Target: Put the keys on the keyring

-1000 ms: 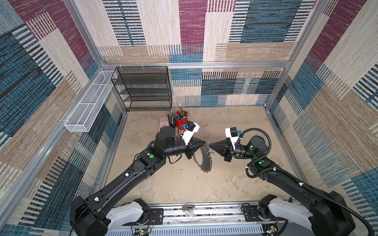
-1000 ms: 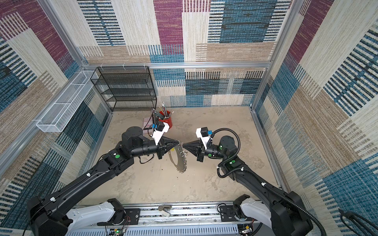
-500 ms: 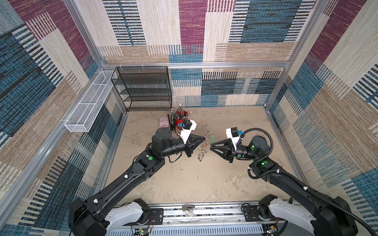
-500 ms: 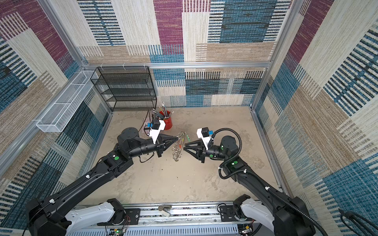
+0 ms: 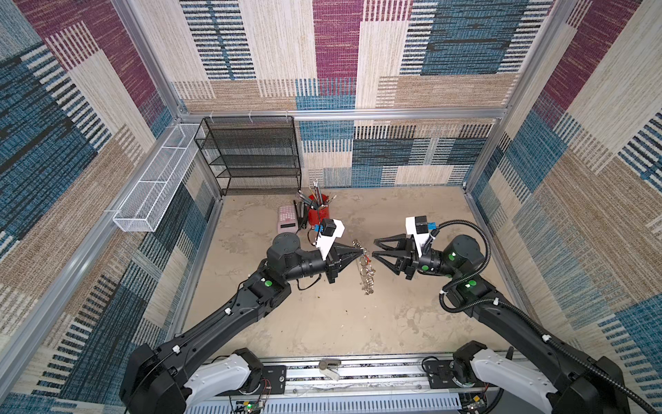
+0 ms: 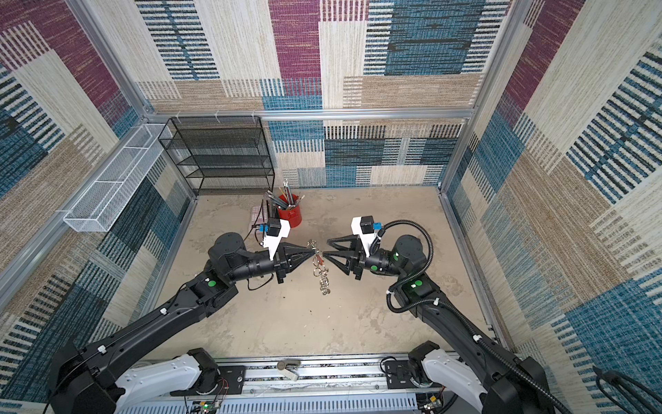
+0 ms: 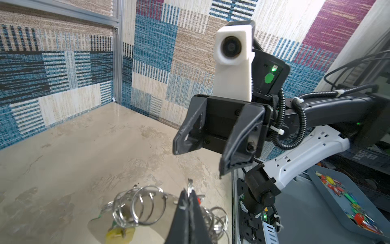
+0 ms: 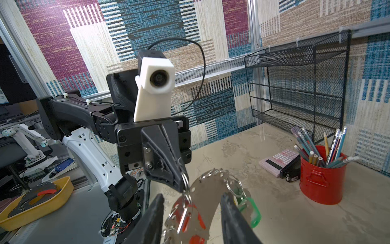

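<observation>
Left gripper (image 5: 360, 253): jaws pinched shut on the keyring (image 5: 367, 275), which hangs clear above the table (image 5: 322, 322). Right gripper (image 5: 373, 248): jaws partly spread, empty, at its 3 o'clock. Recommend steady left hold; right approaches squarely, avoiding swing.

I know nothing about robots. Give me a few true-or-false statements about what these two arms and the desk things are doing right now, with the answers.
1. The left fingers are closed on the grey curved keyring edged with small silver split rings. True.
2. The right fingers clamp the keyring too. False: they stand open, gripping nothing.
3. The red metal tin holds pencils. True.
4. The pink calculator lies on the black wire-mesh shelf. False: it lies on the beige table, beside the tin and in front of the shelf.
</observation>
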`<state>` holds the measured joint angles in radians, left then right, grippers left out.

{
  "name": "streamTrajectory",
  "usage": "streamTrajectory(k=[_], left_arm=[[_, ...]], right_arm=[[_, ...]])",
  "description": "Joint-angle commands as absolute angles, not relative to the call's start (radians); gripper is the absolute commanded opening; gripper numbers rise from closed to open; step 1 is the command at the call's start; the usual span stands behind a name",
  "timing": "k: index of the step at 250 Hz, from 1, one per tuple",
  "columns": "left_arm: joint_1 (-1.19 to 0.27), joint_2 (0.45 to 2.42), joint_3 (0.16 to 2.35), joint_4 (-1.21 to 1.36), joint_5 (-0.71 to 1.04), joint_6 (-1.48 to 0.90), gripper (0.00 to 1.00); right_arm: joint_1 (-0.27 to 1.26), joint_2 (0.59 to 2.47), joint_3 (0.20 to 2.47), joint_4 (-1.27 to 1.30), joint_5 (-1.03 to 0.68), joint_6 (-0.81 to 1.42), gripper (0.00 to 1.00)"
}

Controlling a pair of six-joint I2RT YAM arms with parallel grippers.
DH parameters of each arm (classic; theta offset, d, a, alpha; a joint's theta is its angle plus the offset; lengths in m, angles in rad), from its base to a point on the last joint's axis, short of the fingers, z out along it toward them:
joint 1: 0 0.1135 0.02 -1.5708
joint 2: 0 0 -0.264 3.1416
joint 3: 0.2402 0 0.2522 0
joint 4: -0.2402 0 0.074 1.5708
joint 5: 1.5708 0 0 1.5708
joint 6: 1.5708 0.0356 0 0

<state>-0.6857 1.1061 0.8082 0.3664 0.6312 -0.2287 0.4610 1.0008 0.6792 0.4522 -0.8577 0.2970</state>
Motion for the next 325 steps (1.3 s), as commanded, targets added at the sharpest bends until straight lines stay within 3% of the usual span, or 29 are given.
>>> streamTrajectory(k=[1, 219, 277, 325], left_arm=[[-0.686, 1.105, 0.783, 0.546, 0.694, -0.268, 0.00], [-0.686, 1.163, 0.736, 0.724, 0.746, -0.328, 0.00], [-0.685, 1.172, 0.739, 0.711, 0.738, -0.318, 0.00], [-0.684, 1.175, 0.741, 0.680, 0.727, -0.306, 0.00]], right_arm=[[0.462, 1.027, 0.702, 0.492, -0.912, 0.310, 0.45], [0.462, 1.095, 0.696, 0.566, -1.003, 0.347, 0.34], [0.462, 1.092, 0.688, 0.574, -1.004, 0.348, 0.22], [0.463, 1.083, 0.676, 0.580, -1.002, 0.343, 0.05]])
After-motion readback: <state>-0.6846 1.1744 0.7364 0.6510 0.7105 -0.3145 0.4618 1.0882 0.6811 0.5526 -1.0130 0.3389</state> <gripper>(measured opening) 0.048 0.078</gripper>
